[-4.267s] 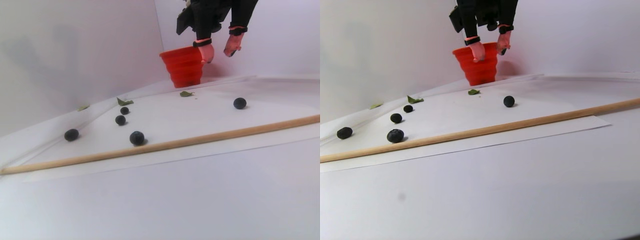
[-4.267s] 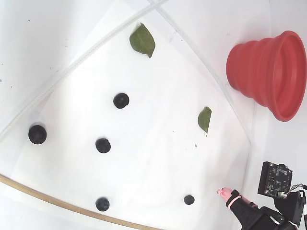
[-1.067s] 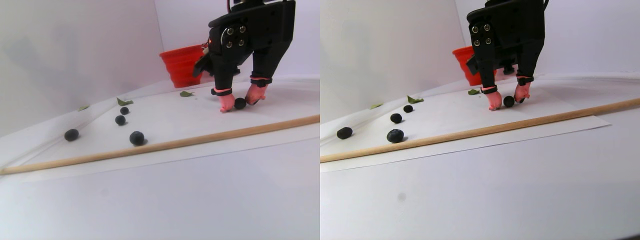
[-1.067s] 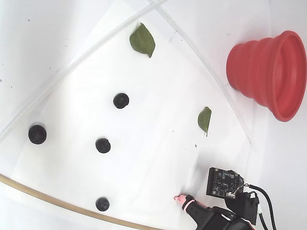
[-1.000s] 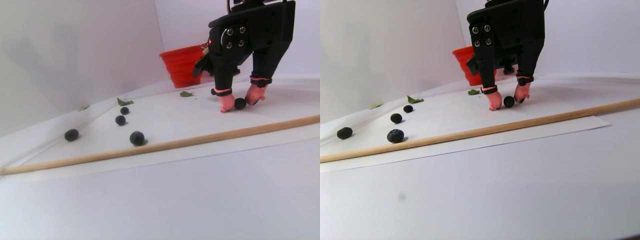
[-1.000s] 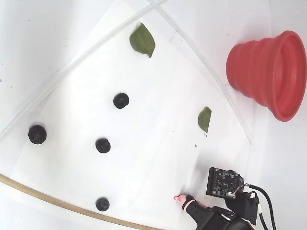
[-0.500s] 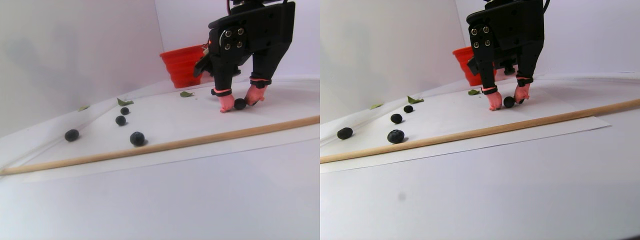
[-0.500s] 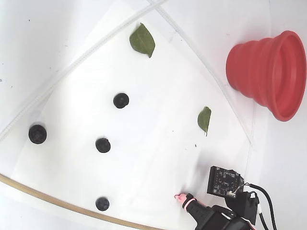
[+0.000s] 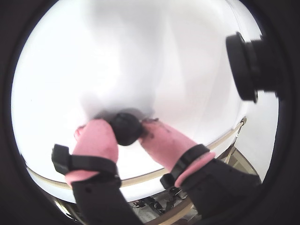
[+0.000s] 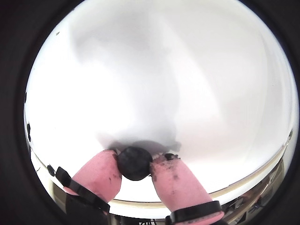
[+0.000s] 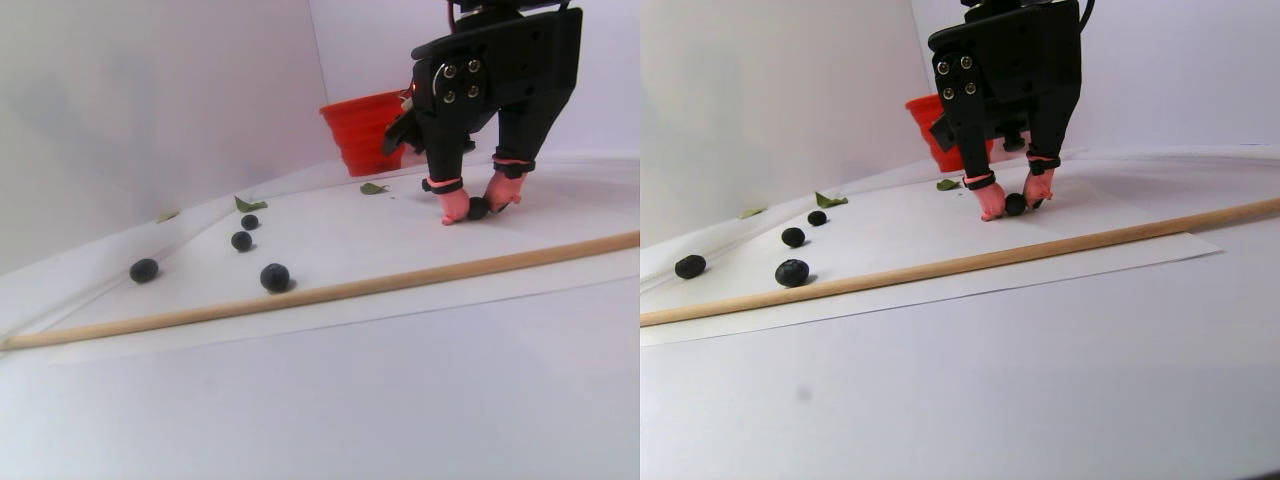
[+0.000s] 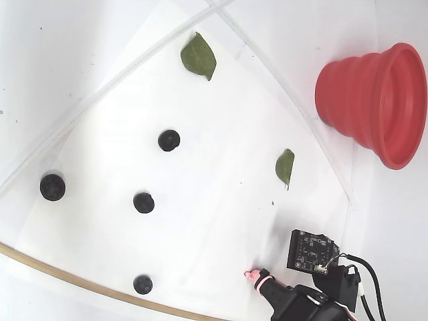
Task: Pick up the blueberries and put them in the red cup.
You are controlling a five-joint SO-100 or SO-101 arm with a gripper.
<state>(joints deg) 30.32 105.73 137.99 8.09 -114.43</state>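
Wrist views: gripper (image 9: 127, 132) is clamping a round, matte blue-black blueberry (image 9: 125, 128) between smudged pink fingertips (image 10: 101, 174), low against the white paper (image 10: 154, 70).

Stereo pair view: gripper is sitting down on the sheet with that berry (image 11: 478, 208) pinched; four loose blueberries (image 11: 274, 277) are lying to its left, a wooden dowel (image 11: 330, 291) is running in front, the ribbed red cup (image 11: 362, 133) is standing behind by the white wall.

Fixed view: red cup (image 12: 374, 103) is sitting upper right, stepped sides flaring to a wide rim; two green leaves (image 12: 198, 56) are lying flat; held berry is hidden here.
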